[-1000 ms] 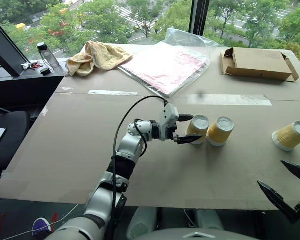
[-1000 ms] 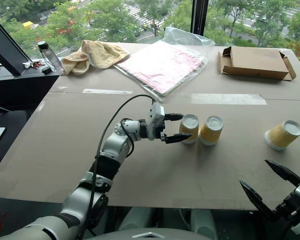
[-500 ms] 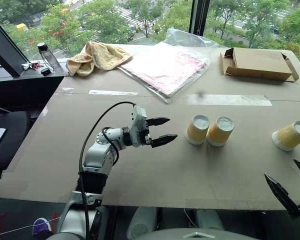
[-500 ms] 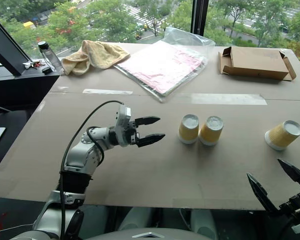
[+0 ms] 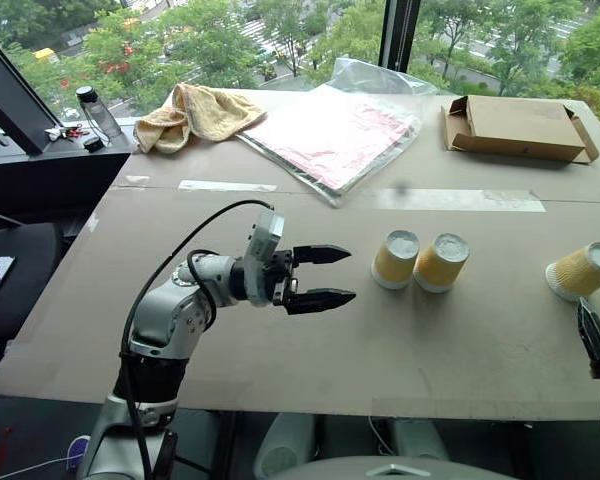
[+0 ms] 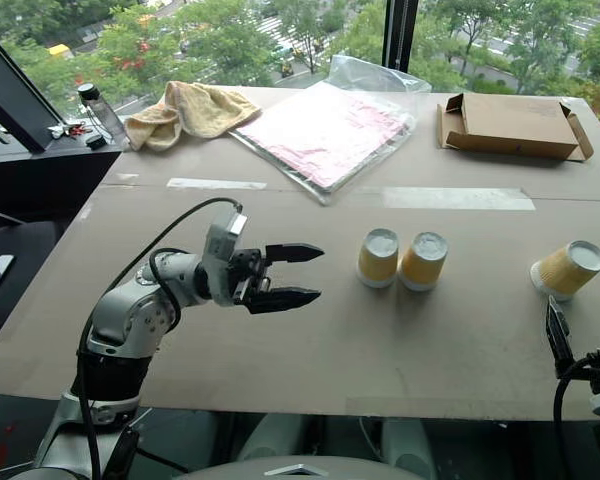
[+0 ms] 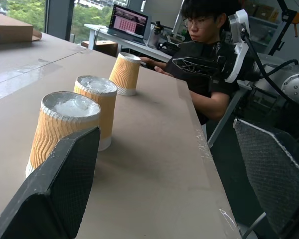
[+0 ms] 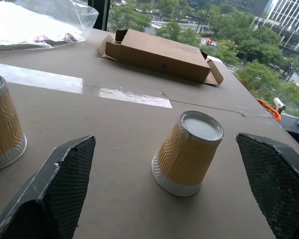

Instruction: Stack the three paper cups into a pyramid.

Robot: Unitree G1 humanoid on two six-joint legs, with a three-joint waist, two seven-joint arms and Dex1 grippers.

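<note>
From the head views, three cups stand upside down on the table: cup one and cup two side by side and touching near the middle, cup three well apart toward the right edge, leaning a little. No cup sits on top, so the pyramid is not yet built. The left gripper hangs above the table to the left of the pair, fingers spread and empty, pointing level at cup one with a clear gap between. The right gripper shows at the right edge, just on the near side of cup three. By my reading the right arm is the nearer to the lone cup, and that cup is the one to lift.

In the left wrist view, all three cups stand toward the left in a row running away: cup one nearest, cup two behind it, cup three farthest. A seated person is past the table end.

In the right wrist view, cup three stands straight ahead between the wide-open fingers, its axis tipped slightly off upright. One cup of the pair is at the picture's edge; a cardboard box lies beyond.
</note>
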